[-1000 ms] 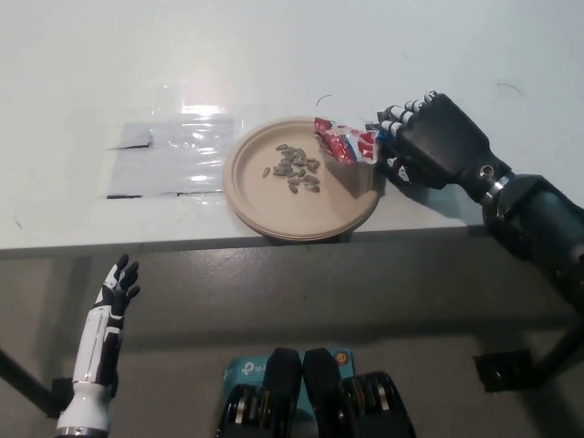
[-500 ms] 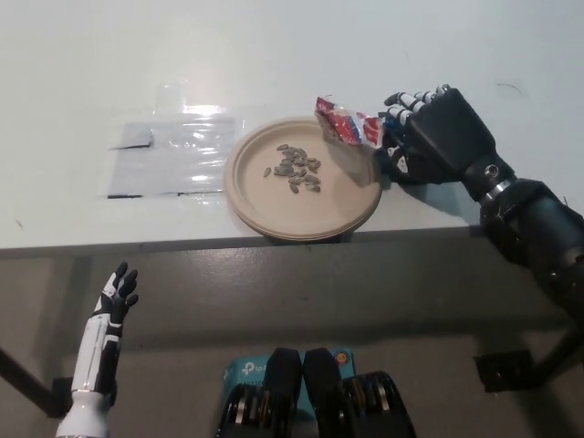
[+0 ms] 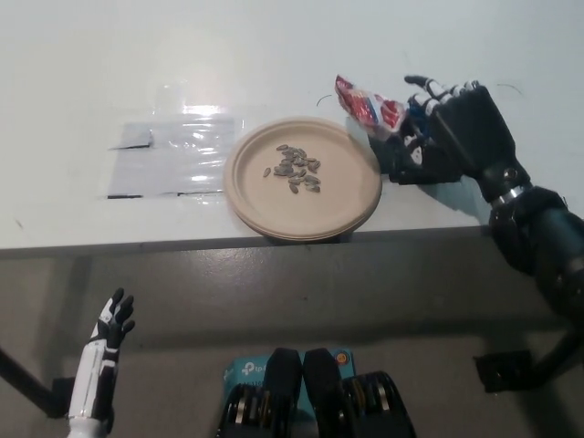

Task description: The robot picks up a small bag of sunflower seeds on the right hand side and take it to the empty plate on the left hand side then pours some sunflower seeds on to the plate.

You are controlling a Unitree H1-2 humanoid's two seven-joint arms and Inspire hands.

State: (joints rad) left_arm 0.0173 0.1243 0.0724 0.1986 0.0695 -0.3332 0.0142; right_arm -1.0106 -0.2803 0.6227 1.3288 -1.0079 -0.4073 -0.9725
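Seeds (image 3: 294, 170) are lying heaped on the plate (image 3: 347, 208), so pouring looks done. Right hand (image 3: 447, 132) is pinching the bag (image 3: 368, 106) just beyond the plate's right rim, probably to stop spilling. Left hand (image 3: 111, 319) is hanging low, fingers spread.

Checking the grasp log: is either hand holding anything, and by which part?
The right hand holds the red seed bag by its right end. The left hand, below the table edge, holds nothing.
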